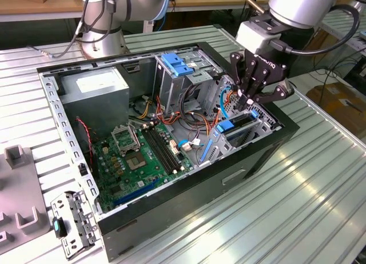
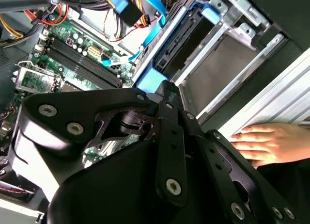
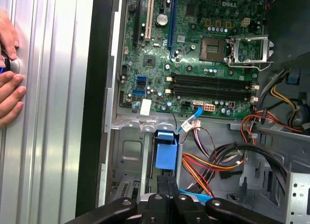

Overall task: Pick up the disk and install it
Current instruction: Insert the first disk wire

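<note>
In the exterior view I see the gripper (image 1: 247,98) at the 3 o'clock side of the computer case (image 1: 171,210). Its fingers are pinched narrow and hold nothing. At its 6 o'clock the disk (image 1: 235,128) stands on edge in its bay.

In the first wrist view the closed fingertips (image 3: 163,186) sit just beside the disk.

In the second wrist view a person's hand (image 2: 264,141) rests on the table (image 2: 288,86) beside the case.

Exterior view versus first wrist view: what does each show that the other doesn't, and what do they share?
Exterior view, not the first wrist view: the arm above the case, and a loose metal bracket lying on the table beside the case.
First wrist view, not the exterior view: a person's fingers on the table next to the case.
Both: the motherboard and the shut hand right at the disk, which stands in its bay.
</note>
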Tool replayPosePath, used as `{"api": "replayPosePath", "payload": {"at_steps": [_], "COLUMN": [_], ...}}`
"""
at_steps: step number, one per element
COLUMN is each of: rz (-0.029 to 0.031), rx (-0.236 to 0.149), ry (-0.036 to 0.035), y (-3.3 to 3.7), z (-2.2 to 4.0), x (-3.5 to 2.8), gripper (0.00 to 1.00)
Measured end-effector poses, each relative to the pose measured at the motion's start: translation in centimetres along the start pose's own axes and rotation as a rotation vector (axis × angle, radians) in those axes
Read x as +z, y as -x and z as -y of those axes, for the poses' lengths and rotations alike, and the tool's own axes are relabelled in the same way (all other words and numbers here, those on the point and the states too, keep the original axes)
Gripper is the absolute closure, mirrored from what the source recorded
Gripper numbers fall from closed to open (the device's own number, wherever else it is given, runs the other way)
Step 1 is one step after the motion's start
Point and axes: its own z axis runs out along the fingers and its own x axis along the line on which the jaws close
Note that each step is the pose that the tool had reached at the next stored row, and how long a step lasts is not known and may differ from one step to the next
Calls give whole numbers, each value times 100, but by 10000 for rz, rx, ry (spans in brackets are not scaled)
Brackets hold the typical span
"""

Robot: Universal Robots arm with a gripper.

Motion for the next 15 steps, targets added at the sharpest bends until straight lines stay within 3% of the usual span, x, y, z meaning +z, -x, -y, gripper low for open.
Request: {"api": "replayPosePath", "payload": {"at_steps": [2,15], "rz": [0,0], "rx": [-4,-4], "ry": [0,0], "y": [0,-1], "z": [24,29], "x": [0,0], "gripper": [89,89]}}
